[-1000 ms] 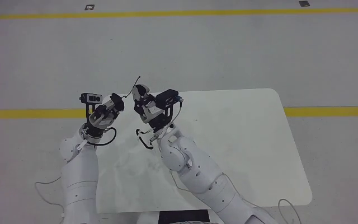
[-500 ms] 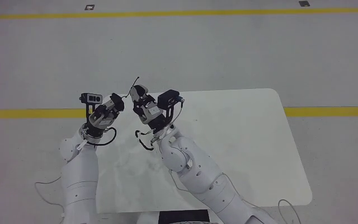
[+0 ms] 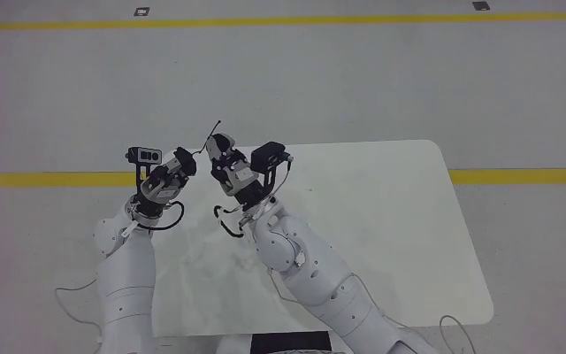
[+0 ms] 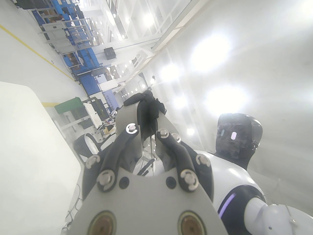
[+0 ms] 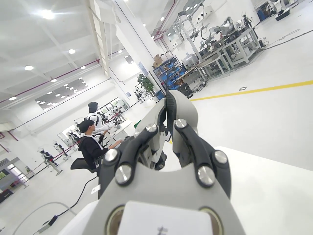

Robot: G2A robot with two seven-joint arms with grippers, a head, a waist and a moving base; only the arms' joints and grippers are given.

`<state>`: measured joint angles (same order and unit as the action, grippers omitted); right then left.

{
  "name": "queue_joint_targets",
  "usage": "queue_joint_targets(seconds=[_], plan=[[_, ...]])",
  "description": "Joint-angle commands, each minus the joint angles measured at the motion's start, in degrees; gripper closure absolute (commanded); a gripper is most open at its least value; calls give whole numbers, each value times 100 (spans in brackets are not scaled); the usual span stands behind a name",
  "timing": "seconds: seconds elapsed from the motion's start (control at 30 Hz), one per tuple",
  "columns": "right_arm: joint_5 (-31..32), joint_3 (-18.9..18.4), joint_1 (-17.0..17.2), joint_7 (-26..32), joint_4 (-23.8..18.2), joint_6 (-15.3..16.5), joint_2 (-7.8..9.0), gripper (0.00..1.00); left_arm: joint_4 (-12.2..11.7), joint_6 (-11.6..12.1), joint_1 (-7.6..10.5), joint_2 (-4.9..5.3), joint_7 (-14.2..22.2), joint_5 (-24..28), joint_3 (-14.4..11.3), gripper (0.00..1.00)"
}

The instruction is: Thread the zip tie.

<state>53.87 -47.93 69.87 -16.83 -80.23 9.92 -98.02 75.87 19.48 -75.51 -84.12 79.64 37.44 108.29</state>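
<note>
- Holding the zip tie [image 3: 213, 134] in the air between them, both arms are raised over the far left corner of the table, with the tie clear of the tabletop.
- Right gripper [image 3: 219, 147]: its fingers are pressed together on the thin black strap. The strap sticks out past the fingertips, and its free end points away from the robot.
- Left gripper [image 3: 186, 160]: it sits just beside the right one, with its fingers drawn narrow around a dark bit of the tie. Which part of the tie it pinches is too small to tell.
- Risk: the strap looks thin and springy. If the two grippers are not lined up, it will likely bend aside rather than enter the small slot in the tie's head.
- Risk: a light pinch could let the strap twist or slide. Because the work is at the corner, a dropped tie may fall past the edge to the floor.
- Risk: the grippers are so near each other that they could knock together while closing the gap.
- Surface: a smooth white table [image 3: 371, 221] with rounded corners.
- Room: a pale workshop floor marked with yellow lines [image 3: 265, 21], with blue shelving [image 4: 84, 61], workbenches [image 5: 232, 47] and bright ceiling lights.
</note>
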Motion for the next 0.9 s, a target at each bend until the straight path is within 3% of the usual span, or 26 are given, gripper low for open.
queue_joint_targets(seconds=[0.0,0.3,0.63,0.87], plan=[[2,16,-7,65,38,-9,-3,100,0,0,0,0,0,0,0,100],[-37,78,-42,207,133,-17,-25,100,0,0,0,0,0,0,0,100],[143,59,-48,-211,87,103,-28,100,0,0,0,0,0,0,0,100],[258,122,-62,-66,187,123,-31,100,0,0,0,0,0,0,0,100]])
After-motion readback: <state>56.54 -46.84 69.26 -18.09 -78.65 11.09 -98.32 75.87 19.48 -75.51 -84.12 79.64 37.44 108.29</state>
